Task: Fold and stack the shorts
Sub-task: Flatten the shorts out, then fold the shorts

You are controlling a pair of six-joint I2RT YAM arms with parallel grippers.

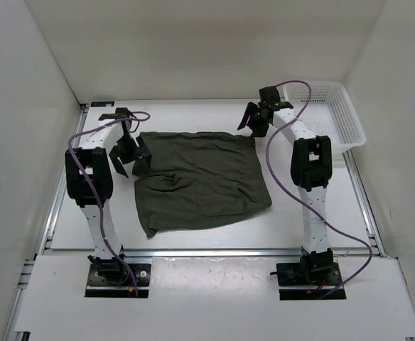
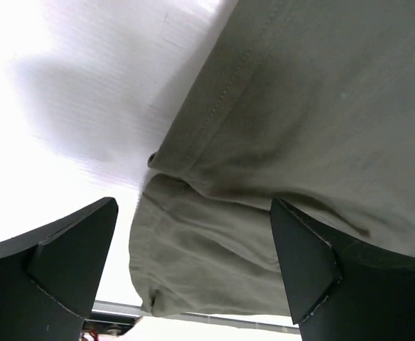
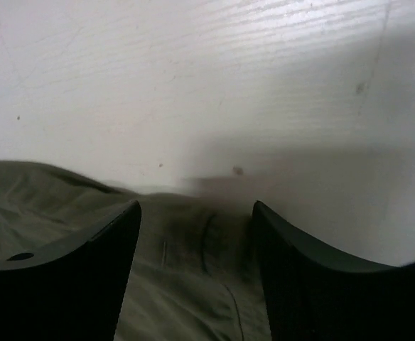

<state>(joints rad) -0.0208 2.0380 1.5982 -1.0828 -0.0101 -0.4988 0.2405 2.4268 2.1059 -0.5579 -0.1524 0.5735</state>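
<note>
You have the dark olive-green soft cloth shorts (image 1: 200, 181) lying spread out mid-way across the white desk (image 1: 314, 206), with the left gripper (image 1: 131, 153) released over their left edge and the right gripper (image 1: 254, 121) released over their far right corner.

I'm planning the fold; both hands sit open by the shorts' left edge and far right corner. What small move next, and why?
Probably move both toward the shorts' near corners: the left hand stands open over the middle of the left edge and the right hand over the far right corner, gripping nothing yet.
</note>
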